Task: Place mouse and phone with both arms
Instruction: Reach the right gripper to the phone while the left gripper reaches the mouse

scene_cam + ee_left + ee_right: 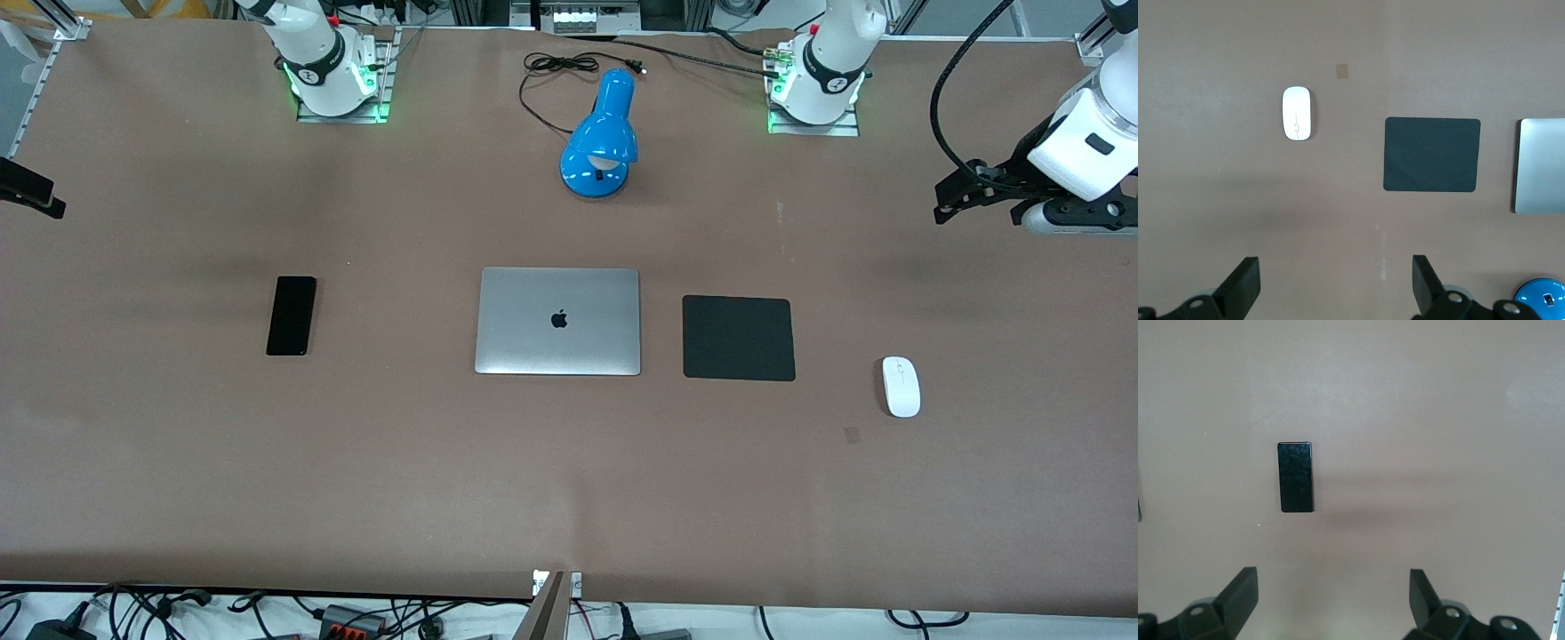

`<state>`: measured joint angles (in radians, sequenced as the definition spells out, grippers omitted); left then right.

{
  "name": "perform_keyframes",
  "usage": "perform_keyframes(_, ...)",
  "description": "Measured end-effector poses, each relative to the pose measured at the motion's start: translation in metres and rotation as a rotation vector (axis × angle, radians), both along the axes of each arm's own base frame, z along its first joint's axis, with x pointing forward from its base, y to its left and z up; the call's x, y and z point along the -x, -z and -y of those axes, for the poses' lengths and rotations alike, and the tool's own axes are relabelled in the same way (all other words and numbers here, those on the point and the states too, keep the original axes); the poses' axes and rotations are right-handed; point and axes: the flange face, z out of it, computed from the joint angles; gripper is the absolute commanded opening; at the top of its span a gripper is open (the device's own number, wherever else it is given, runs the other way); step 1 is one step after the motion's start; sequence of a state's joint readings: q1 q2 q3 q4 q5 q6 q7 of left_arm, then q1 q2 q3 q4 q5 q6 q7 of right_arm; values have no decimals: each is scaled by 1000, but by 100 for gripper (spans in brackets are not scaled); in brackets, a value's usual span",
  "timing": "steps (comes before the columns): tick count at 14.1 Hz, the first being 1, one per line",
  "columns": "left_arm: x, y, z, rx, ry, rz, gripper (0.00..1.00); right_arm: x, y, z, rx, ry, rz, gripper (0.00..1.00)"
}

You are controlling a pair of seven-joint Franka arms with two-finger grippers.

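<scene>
The left gripper (1335, 283) hangs high over the left arm's end of the table with its fingers spread wide and nothing between them. In the front view the left gripper (956, 200) shows at about 3 o'clock, and the mouse (901, 386) lies on the table at about 4 o'clock, near that same end. So the left arm is the nearer one for the mouse. The mouse's long side points toward the front camera and away from it. The black pad (738, 338) lies between the mouse and the laptop (558, 321).

The right gripper (1331, 600) is also wide and holds nothing. Only a dark bit at the front view's 9 o'clock edge may be it. The right wrist view shows the phone (1297, 477) lying flat below it. In the front view the phone (292, 315) lies at 9 o'clock, long side running the same way as the mouse's.

The left wrist view shows the mouse (1297, 114) but no phone.
</scene>
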<state>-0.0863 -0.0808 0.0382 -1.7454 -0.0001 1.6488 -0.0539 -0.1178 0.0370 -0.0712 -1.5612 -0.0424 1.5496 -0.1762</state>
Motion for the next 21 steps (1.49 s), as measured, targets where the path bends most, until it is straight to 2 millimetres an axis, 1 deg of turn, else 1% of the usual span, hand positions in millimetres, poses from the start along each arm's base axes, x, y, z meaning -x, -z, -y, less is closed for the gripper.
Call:
perform_keyframes(5,0,0,0,0,0,0,100,0,2,-1,-1,-2,-8,100)
perform_keyframes(7,0,0,0,0,-1,0,100,-3,8,-2,-3,-7,-20,100)
perform_keyframes(8,0,0,0,0,-2,0,100,-6,16,-3,-5,-8,-36,100)
perform_keyframes(9,0,0,-1,0,-5,-1,100,-11,32,-3,-10,-9,-66,100)
perform_keyframes(11,-2,6,-3,-1,-11,-18,100,-30,79,0,-16,-10,-126,100)
perform_keyframes(13,-1,25,-5,-6,-15,-109,100,-48,129,1,-20,-13,-177,100)
perform_keyframes(15,0,37,-11,-9,-28,-176,100,-62,176,3,-24,-15,-220,100)
perform_keyframes(16,-2,43,-14,-10,-35,-194,100,-68,198,3,-30,-14,-239,100)
perform_keyframes(17,-8,51,-17,-11,-40,-206,100,-73,216,2,-39,-14,-246,100)
perform_keyframes(18,-19,60,-24,-12,-54,-218,100,-77,234,-3,-62,-8,-248,100)
perform_keyframes(19,-34,71,-38,-12,-76,-229,100,-81,252,-13,-83,19,-245,100)
perform_keyframes(20,-50,83,-58,-8,-90,-238,100,-82,272,-23,-89,63,-237,100)
perform_keyframes(21,-65,97,-74,-3,-78,-232,100,-79,290,-30,-87,87,-234,100)
